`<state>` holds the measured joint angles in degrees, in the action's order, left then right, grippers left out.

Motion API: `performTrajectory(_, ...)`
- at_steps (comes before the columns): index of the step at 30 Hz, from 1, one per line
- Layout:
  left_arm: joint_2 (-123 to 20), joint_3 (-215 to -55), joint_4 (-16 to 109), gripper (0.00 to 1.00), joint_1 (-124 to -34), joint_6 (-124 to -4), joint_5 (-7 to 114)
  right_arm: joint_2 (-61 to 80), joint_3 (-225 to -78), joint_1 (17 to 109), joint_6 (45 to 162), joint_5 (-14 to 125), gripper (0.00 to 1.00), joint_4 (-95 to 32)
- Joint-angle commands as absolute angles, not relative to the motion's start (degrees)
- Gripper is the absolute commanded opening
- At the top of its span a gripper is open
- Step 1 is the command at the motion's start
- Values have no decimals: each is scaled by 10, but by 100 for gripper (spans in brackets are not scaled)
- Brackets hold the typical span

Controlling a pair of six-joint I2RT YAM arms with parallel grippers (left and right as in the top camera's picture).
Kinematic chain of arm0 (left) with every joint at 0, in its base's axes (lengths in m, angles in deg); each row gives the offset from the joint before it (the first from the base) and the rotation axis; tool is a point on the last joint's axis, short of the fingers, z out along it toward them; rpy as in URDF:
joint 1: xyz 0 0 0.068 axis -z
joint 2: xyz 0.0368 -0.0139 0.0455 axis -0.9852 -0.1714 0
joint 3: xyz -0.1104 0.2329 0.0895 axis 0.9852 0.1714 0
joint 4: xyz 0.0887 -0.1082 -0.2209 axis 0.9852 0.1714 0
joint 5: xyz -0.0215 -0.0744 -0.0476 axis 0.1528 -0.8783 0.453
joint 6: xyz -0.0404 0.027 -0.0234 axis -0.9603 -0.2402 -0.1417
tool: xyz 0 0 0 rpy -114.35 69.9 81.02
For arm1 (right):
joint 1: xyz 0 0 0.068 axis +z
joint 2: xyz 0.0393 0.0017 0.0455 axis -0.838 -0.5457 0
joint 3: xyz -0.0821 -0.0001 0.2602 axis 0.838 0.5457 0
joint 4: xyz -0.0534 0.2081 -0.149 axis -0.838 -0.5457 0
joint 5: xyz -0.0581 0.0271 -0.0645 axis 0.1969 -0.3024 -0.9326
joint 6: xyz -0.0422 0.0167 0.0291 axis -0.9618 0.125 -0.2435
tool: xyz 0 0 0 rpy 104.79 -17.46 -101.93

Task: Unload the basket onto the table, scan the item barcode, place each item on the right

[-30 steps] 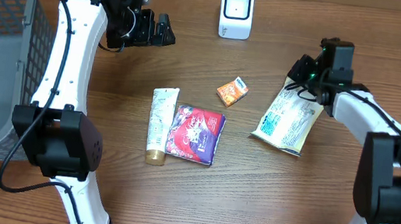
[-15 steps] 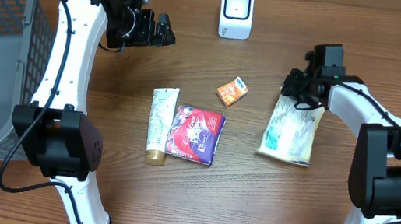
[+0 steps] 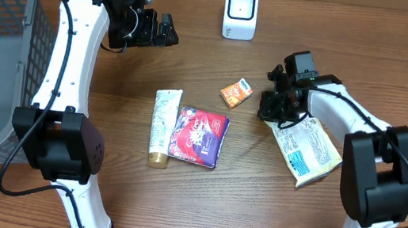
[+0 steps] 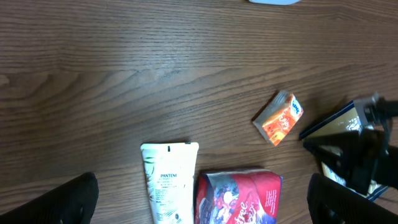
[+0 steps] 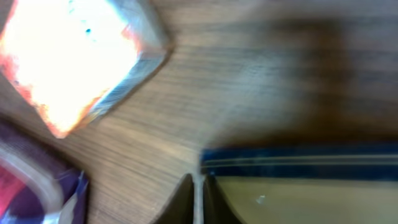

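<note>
Right of orange packet (image 3: 236,93): right tool (image 3: 271,111) pinches yellow pouch (image 3: 309,149) corner.

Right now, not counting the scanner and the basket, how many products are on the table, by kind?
Tubes: 1, the white tube
Bags: 2, the red pouch and the pale packet
Boxes: 1, the orange box
Total: 4

left arm (image 3: 70,39): white tubes, round black joints | right arm (image 3: 344,110): same white and black | left pincer (image 3: 172,32), right pincer (image 3: 269,109): black | wires (image 3: 12,159): thin, black, looping near the bottom
</note>
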<state>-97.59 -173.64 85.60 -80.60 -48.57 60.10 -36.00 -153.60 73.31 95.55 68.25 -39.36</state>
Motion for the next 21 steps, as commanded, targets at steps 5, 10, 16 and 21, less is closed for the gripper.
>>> performTrajectory(5,-966,-1746,853,100,-804,-477,605,-201,-1623,734,1017,686,100,-490)
performTrajectory(10,-966,-1746,857,100,-804,-477,605,-139,-1639,704,1094,687,100,-577)
performTrajectory(16,-966,-1746,857,100,-804,-477,605,-131,-1630,617,931,686,100,-673)
performTrajectory(21,-966,-1746,853,100,-804,-477,605,-133,-1616,543,750,687,100,-663)
